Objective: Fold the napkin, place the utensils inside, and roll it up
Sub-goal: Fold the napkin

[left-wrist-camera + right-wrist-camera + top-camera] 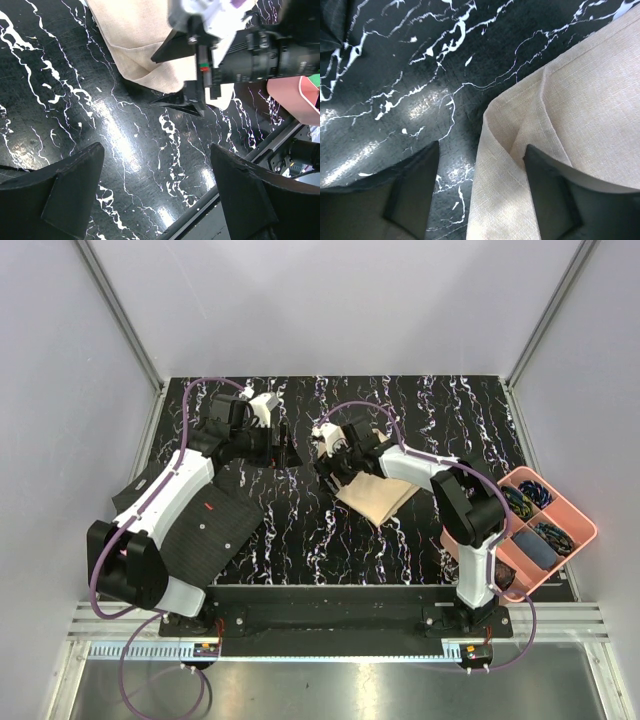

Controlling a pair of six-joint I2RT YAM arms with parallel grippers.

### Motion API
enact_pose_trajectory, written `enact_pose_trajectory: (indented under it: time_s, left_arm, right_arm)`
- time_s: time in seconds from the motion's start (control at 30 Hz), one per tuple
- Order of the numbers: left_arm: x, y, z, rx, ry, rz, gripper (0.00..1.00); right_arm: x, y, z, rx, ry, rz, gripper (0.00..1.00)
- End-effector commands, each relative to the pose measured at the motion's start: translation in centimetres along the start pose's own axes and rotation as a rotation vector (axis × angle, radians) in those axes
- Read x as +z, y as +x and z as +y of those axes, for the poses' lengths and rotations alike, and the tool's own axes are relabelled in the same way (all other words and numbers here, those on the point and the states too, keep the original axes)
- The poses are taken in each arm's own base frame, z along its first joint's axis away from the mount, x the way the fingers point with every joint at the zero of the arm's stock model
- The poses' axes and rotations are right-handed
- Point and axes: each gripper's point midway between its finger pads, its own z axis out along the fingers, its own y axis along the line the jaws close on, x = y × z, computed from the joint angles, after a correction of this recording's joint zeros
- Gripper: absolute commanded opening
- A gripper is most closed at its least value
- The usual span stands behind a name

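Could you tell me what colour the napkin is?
Plain beige napkin, clearest in the right wrist view.

Bare tabletop (300,530) lies open between black mat (215,535) and napkin (378,502); pink tray (566,503) crowds the right.

No word, number or brand can be read in any of the views. There are only a few marks. A small red mark (210,506) stands on the black mat (215,535), too small to read. A small red and green patch (202,66) sits on the body of the right gripper (153,81) and shows no letters. A pale strip with fine ticks (300,649) runs along the front rail, and no figures are legible on it.
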Motion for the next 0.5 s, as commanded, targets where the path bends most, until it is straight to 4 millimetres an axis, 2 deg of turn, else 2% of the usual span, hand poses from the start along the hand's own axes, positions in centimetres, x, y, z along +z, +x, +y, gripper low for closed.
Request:
enact_pose_trajectory:
  time_s: [0.0,0.23,0.47]
  left_arm:
    - [0.2,-0.5,-0.4,0.003,0.031,-0.018,0.90]
    - [0.3,-0.3,-0.4,-0.003,0.036,-0.012,0.90]
    - [0.3,-0.4,-0.4,-0.005,0.038,-0.011,0.90]
  right_arm:
    - [0.5,-1.8,0.0,-0.047,-0.009,-0.043,0.71]
    - [0.1,-1.9,-0.9,-0.044,0.044,-0.042,0.55]
    - [0.4,-1.4,-1.5,-0.042,0.078,-0.026,0.32]
